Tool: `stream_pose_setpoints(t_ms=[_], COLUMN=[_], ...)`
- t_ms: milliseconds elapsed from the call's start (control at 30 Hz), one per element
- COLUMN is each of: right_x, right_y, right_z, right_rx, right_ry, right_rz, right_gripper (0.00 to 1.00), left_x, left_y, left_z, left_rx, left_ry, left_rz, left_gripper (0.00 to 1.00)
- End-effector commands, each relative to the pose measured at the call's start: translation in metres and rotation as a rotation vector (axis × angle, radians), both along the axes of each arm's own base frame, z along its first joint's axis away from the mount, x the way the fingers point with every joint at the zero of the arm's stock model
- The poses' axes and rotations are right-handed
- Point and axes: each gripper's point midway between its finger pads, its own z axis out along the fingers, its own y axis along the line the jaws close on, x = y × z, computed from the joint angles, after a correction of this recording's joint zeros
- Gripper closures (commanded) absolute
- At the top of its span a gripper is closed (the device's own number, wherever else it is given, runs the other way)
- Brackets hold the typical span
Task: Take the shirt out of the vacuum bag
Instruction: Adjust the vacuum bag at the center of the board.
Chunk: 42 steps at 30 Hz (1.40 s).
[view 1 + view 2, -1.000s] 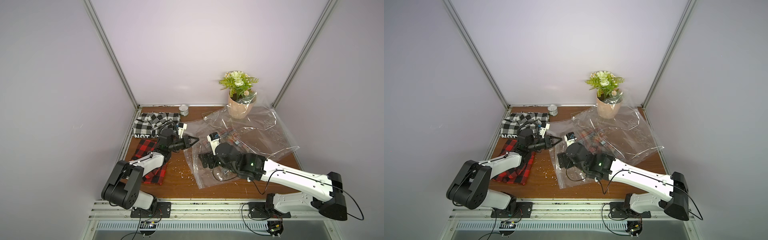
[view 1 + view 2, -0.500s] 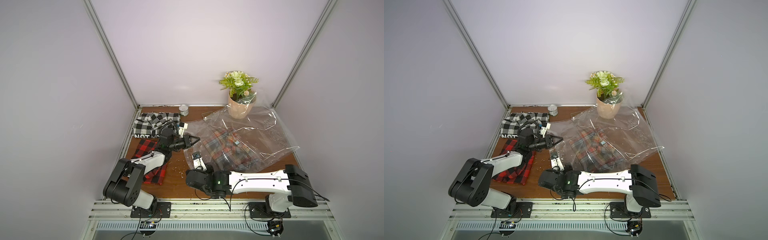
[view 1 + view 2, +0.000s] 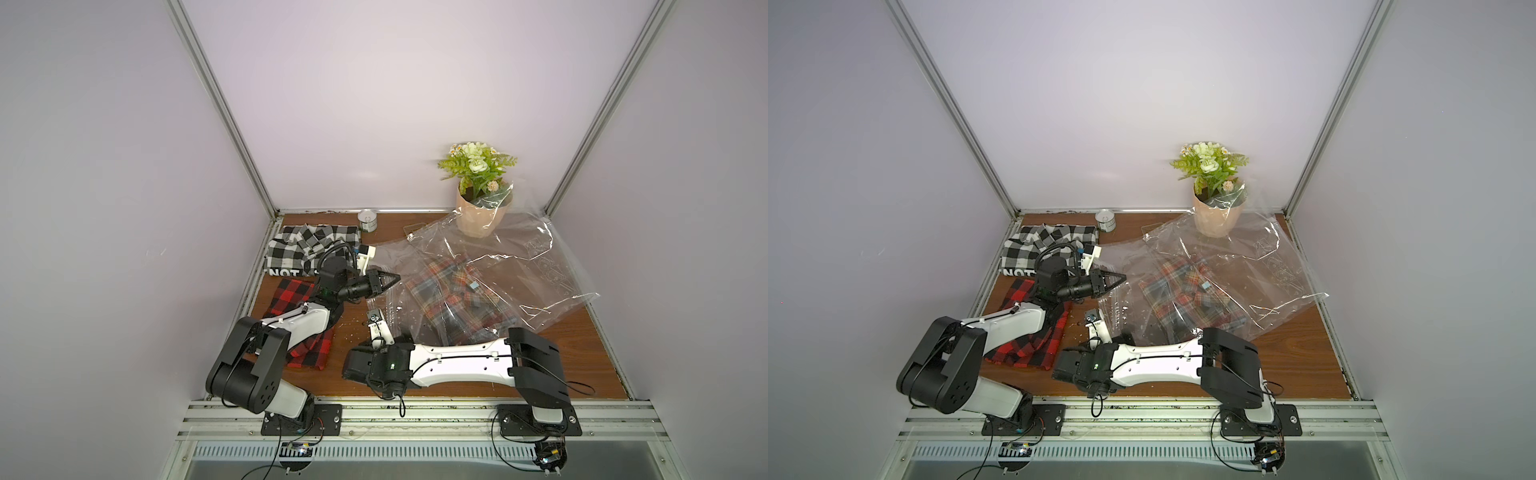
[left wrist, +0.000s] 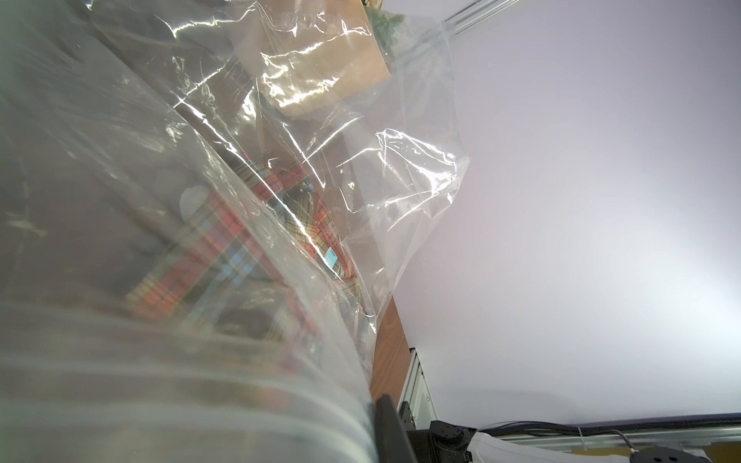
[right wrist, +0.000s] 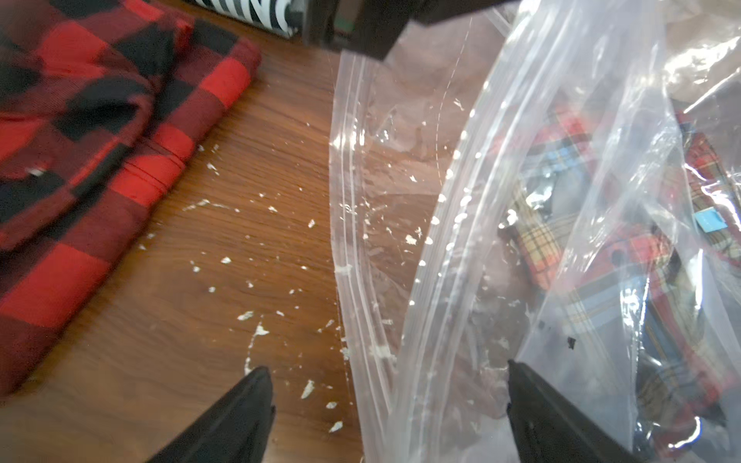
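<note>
Vacuum bag (image 3: 523, 266) sprawls to my right, mouth facing my arms. Plaid shirt (image 3: 453, 291) sits inside, just past my fingertips. My left gripper (image 3: 388, 281) is pinched on the bag's raised lip. My right gripper (image 5: 387, 401) is spread wide astride the zip edge, holding nothing.

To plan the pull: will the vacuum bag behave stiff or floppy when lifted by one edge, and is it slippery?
Probably floppy: the vacuum bag lies crinkled and sags around the shirt. Likely slippery, since its film is glossy. It is a thin clear film, so probably light; the shirt may slide inside.
</note>
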Motion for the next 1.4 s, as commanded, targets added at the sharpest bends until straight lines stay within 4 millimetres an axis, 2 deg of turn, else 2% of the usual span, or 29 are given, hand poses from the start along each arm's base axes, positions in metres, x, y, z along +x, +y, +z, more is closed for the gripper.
stream_pose_setpoints(t_ms=[0,167,233,367,467,567,633,733,867,967,1000,1067,1233,1367], right_x=[0.009,0.023,0.026,0.029,0.035,0.036,0.036,0.034,0.032,0.031,0.030,0.029,0.026,0.024], right_y=[-0.012,-0.021,-0.022,-0.024,-0.035,-0.043,-0.046,-0.046,-0.045,-0.046,-0.047,-0.047,-0.046,-0.046], right_z=[0.012,-0.001,0.001,0.004,0.004,0.013,0.020,0.033,0.056,0.071,0.074,0.079,0.079,0.075], right_rx=[-0.019,-0.081,-0.095,-0.109,-0.126,-0.107,-0.082,-0.047,-0.004,0.034,0.045,0.066,0.099,0.127], right_ry=[-0.051,-0.055,-0.071,-0.084,-0.082,-0.093,-0.093,-0.087,-0.095,-0.095,-0.093,-0.085,-0.055,-0.034], right_rz=[-0.044,-0.065,-0.071,-0.080,-0.111,-0.130,-0.134,-0.130,-0.120,-0.120,-0.119,-0.112,-0.104,-0.100], right_gripper=[0.06,0.08,0.15,0.43,0.63,0.83,0.92,0.95,0.98,1.00,1.00,1.00,1.00,1.00], left_x=[-0.008,-0.007,-0.008,-0.007,-0.007,-0.008,-0.007,-0.005,0.001,0.006,0.007,0.010,0.008,-0.005], left_y=[-0.005,-0.005,-0.005,-0.005,-0.006,-0.005,-0.005,-0.005,-0.002,0.004,0.008,0.021,0.061,0.071], left_z=[0.015,0.016,0.015,0.014,0.014,0.010,0.007,0.002,0.000,0.001,0.002,0.008,0.023,0.031], left_rx=[-0.027,-0.027,-0.026,-0.024,-0.023,-0.013,-0.003,0.010,0.028,0.046,0.053,0.070,0.137,0.216], left_ry=[-0.051,-0.052,-0.049,-0.045,-0.043,-0.040,-0.038,-0.026,-0.023,-0.027,-0.030,-0.042,-0.065,-0.086], left_rz=[-0.033,-0.031,-0.032,-0.033,-0.034,-0.034,-0.034,-0.024,0.008,0.060,0.079,0.137,0.288,0.339], left_gripper=[0.93,0.93,0.93,0.92,0.92,0.91,0.91,0.86,0.49,0.33,0.31,0.20,0.11,0.10])
